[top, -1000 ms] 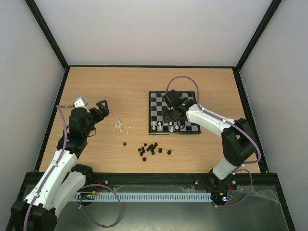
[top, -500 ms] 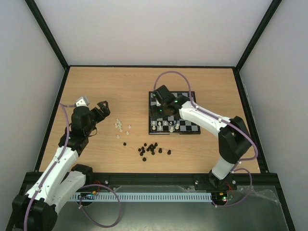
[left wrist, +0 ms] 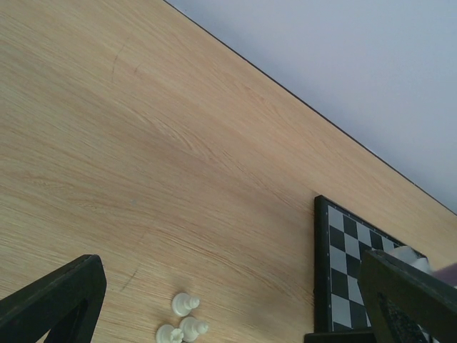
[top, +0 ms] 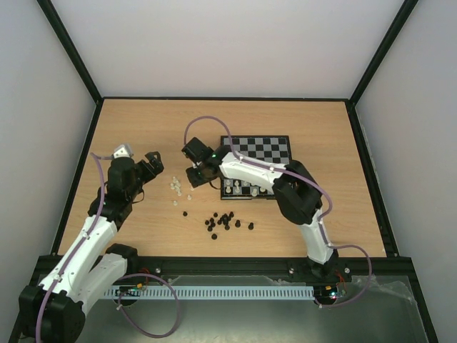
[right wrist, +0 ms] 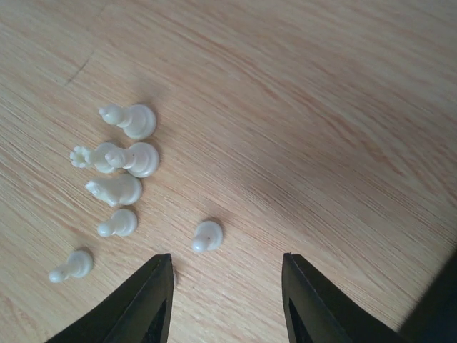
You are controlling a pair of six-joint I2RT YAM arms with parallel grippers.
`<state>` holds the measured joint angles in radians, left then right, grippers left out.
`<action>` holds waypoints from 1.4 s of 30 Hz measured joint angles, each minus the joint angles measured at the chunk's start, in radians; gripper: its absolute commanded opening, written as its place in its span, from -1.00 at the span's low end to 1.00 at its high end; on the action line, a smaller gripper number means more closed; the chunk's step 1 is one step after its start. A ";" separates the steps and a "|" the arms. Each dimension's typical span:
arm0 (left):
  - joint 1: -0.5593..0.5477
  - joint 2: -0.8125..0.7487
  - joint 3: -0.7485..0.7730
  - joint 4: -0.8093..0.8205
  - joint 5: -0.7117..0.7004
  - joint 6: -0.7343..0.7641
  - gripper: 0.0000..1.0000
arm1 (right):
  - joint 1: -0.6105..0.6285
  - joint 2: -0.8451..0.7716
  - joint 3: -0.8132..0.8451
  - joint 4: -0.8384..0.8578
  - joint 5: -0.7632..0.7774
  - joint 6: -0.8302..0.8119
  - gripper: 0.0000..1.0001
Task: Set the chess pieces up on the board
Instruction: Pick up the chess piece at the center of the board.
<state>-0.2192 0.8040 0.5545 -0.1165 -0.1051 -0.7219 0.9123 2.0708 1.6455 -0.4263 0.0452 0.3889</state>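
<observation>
While the right tool (right wrist: 227, 293) is hanging just left of the board (top: 265, 148), its two fingers (right wrist: 150, 304) are standing apart with nothing between them, so it is open and empty. Under it, a loose group of the chess pieces (right wrist: 127, 158) is resting on the counter (top: 143, 128), left of the board and off it. One small piece (right wrist: 207, 236) is sitting closest to the fingers without touching them. More white pieces (top: 243, 188) are standing in a row along the board's near edge. The black pieces (top: 224, 220) are lying scattered on the counter, close to the board's near left corner. The left tool (top: 151, 163) is hovering further left of the board, beyond the loose group, with its fingers wide apart and holding nothing.
</observation>
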 measured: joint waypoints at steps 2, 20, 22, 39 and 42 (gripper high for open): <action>0.000 0.000 0.000 -0.002 0.000 0.000 0.99 | 0.011 0.037 0.027 -0.007 0.003 0.002 -0.23; 0.000 0.000 0.000 -0.002 0.011 0.000 0.99 | 0.026 0.147 0.112 -0.041 -0.001 0.004 -0.33; 0.000 0.000 0.000 -0.002 0.011 0.000 0.99 | 0.027 0.148 0.114 -0.041 -0.002 0.003 -0.36; 0.000 0.000 0.000 -0.002 0.011 0.000 0.99 | 0.048 0.189 0.122 -0.043 -0.014 0.000 -0.87; 0.000 0.000 0.000 -0.002 0.011 0.000 0.99 | 0.048 0.189 0.126 -0.043 -0.010 0.000 -0.89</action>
<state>-0.2192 0.8036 0.5545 -0.1188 -0.0940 -0.7219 0.9600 2.2597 1.7718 -0.4694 0.0353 0.3885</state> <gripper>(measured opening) 0.995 0.074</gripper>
